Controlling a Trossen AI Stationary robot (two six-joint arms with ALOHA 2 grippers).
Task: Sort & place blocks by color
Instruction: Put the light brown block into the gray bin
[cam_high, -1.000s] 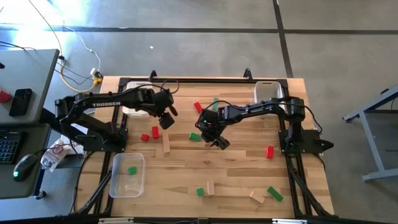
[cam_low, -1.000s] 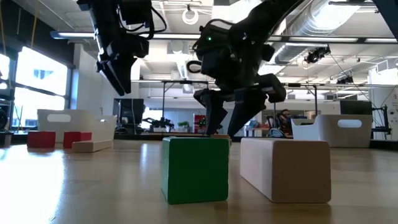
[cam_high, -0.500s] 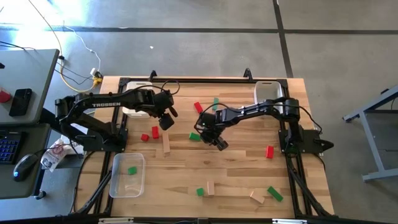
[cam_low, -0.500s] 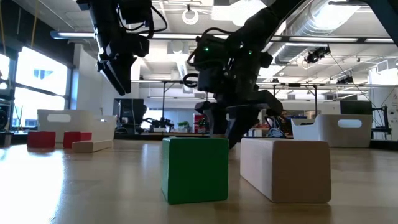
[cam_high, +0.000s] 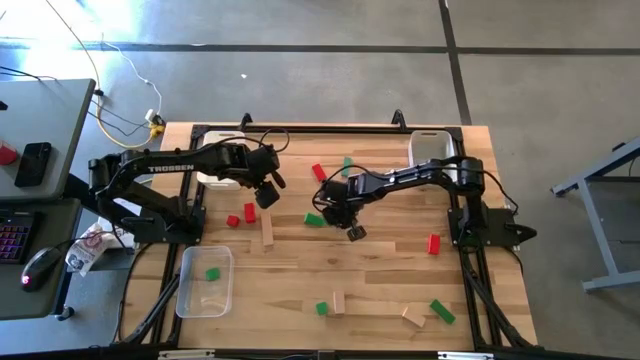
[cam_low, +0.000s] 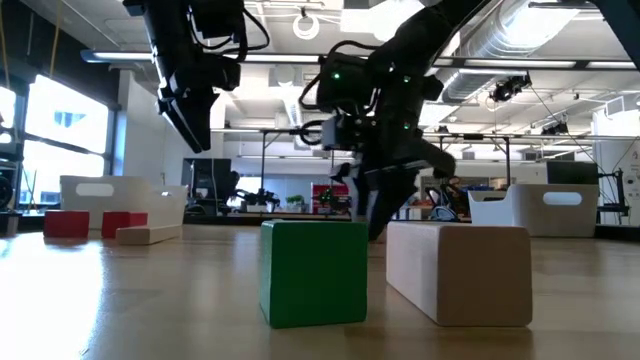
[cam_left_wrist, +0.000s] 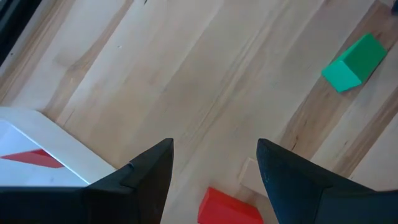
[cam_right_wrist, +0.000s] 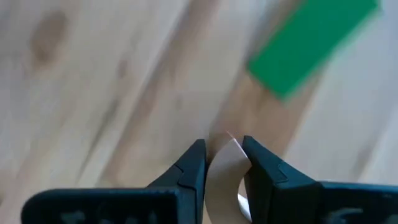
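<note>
- Right pincer (cam_right_wrist: 224, 163) near the middle of the light wooden table (cam_high: 380, 265), clenched on a small plain-wood block (cam_right_wrist: 226, 163) pinched between its two dark fingers (cam_right_wrist: 191, 163).
- Just beside it, toward the left edge: a green rectangular block (cam_high: 314, 219) lying flat on the table.
- Left pincer (cam_left_wrist: 214, 165) raised above the table's left half, fingers spread apart, grasping nothing.
- Below it: a red block (cam_high: 250, 212), another small red block (cam_high: 232, 221) beside that, and a long plain-wood block (cam_high: 267, 232) a little nearer the front edge.
- White tray (cam_high: 213, 178) by the left part of the far edge, partly hidden by the left arm, with a red piece (cam_left_wrist: 31, 158) inside.
- Second white tray (cam_high: 428, 146) at the far right corner.
- Clear plastic tray (cam_high: 190, 290) near the front left corner, holding one green block (cam_high: 212, 273).
- Red block (cam_high: 318, 172) and green block (cam_high: 346, 163) toward the far edge, centre.
- Upright red block (cam_high: 433, 243) toward the right edge.
- Along the front edge: green cube (cam_high: 321, 309) touching or just beside a plain-wood block (cam_high: 338, 302), then another plain-wood block (cam_high: 412, 317) next to a tilted green block (cam_high: 442, 312).
</note>
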